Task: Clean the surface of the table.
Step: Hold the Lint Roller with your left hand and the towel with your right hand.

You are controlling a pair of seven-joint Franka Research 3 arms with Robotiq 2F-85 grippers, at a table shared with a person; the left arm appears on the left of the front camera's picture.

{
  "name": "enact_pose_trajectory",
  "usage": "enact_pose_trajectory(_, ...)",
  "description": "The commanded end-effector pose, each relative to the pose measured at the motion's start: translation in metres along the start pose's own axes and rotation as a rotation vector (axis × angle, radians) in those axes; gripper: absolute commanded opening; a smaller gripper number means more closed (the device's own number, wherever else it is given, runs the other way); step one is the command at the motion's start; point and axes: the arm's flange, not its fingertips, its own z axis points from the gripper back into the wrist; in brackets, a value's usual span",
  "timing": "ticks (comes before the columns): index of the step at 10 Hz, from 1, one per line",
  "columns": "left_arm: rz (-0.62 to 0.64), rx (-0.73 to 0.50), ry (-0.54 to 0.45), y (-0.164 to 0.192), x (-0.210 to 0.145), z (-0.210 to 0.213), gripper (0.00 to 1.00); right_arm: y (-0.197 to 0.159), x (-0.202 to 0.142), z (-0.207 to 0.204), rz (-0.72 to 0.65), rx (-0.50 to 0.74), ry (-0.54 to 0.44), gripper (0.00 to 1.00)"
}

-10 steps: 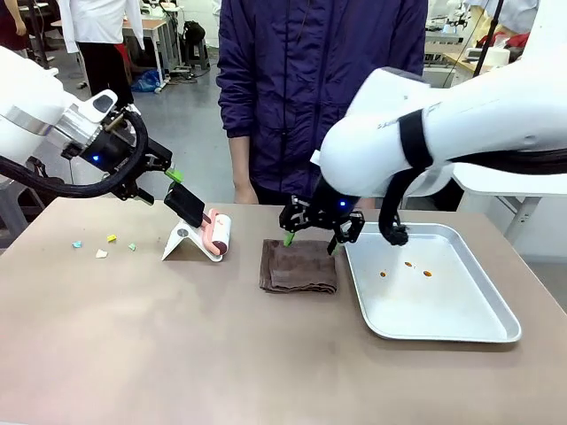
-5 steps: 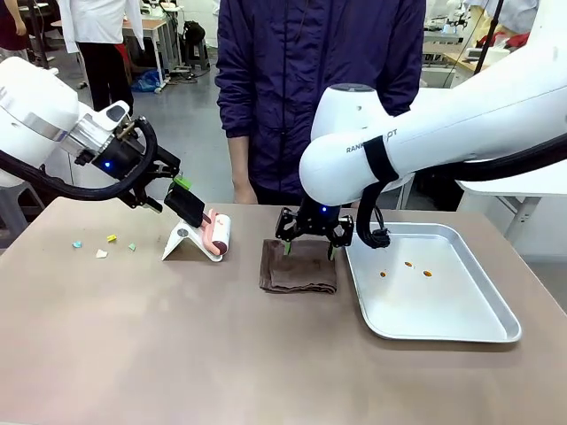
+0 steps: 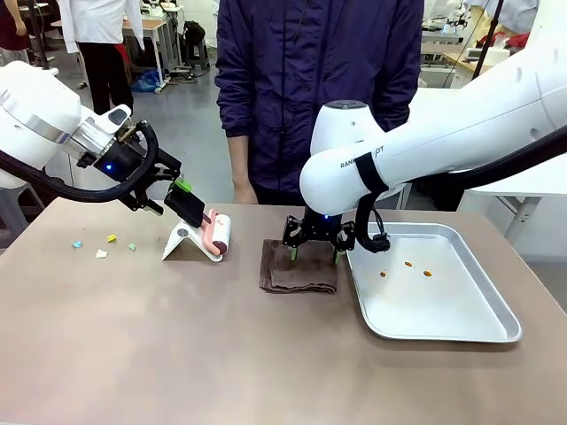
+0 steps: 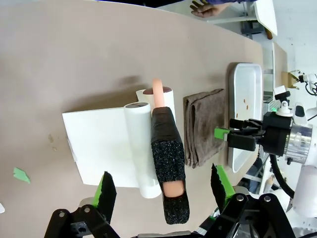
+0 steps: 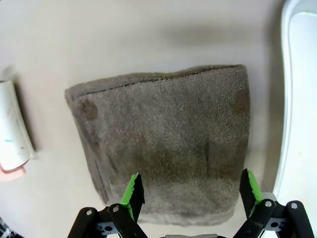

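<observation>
Task is looking barely started. Small coloured scraps point(image 3: 102, 253) are lying on the table point(image 3: 177, 354), well off to the outer side of the left gripper point(image 3: 177, 197), and no tool is working the top yet. A few orange crumbs point(image 3: 408, 264) are sitting in the metal tray point(image 3: 478, 329), just beside the right gripper point(image 3: 314, 251) on its outer side. Both tools are waiting to be picked up, so picking, wiping and rolling all look like they are left to do.

Left gripper point(image 4: 162, 183): jaws are standing wide apart and gripping nothing. They are straddling the black handle point(image 4: 168, 158) of the lint roller point(image 3: 219, 235), with clear gaps on both sides in the wrist view. The roller is resting on its white stand point(image 3: 182, 241), right under and ahead of this claw.

Right gripper point(image 5: 190, 188): jaws are also spread wide and holding nothing. The fingers are pointing down over the folded brown cloth point(image 5: 163, 139), with the tips sitting over its near edge. Cannot tell whether the pads are touching the fabric.

The table is lying directly below both claws. Under the right one, the cloth point(image 3: 299, 267) is lying between claw and top. Under the left one, the stand is sitting in between. Bare top is spreading out from both claws toward the robot's side. A person is standing at the far edge, beyond both claws, with a hand point(image 3: 244, 192) hanging near the table edge.
</observation>
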Motion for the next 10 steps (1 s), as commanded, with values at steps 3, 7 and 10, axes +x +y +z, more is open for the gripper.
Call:
enact_pose_trajectory(3, -0.002, -0.013, 0.007, -0.002, 0.004, 0.002, 1.00, 0.002, 0.007, -0.015, -0.072, -0.036, -0.034, 1.00)
enact_pose_trajectory(7, -0.017, -0.018, 0.010, -0.002, 0.005, 0.000, 1.00, -0.001, 0.009, -0.021, -0.095, -0.050, -0.021, 1.00)
enact_pose_trajectory(10, -0.021, -0.027, 0.002, -0.002, 0.006, 0.000, 1.00, -0.002, 0.009, -0.022, -0.113, -0.038, -0.019, 1.00)
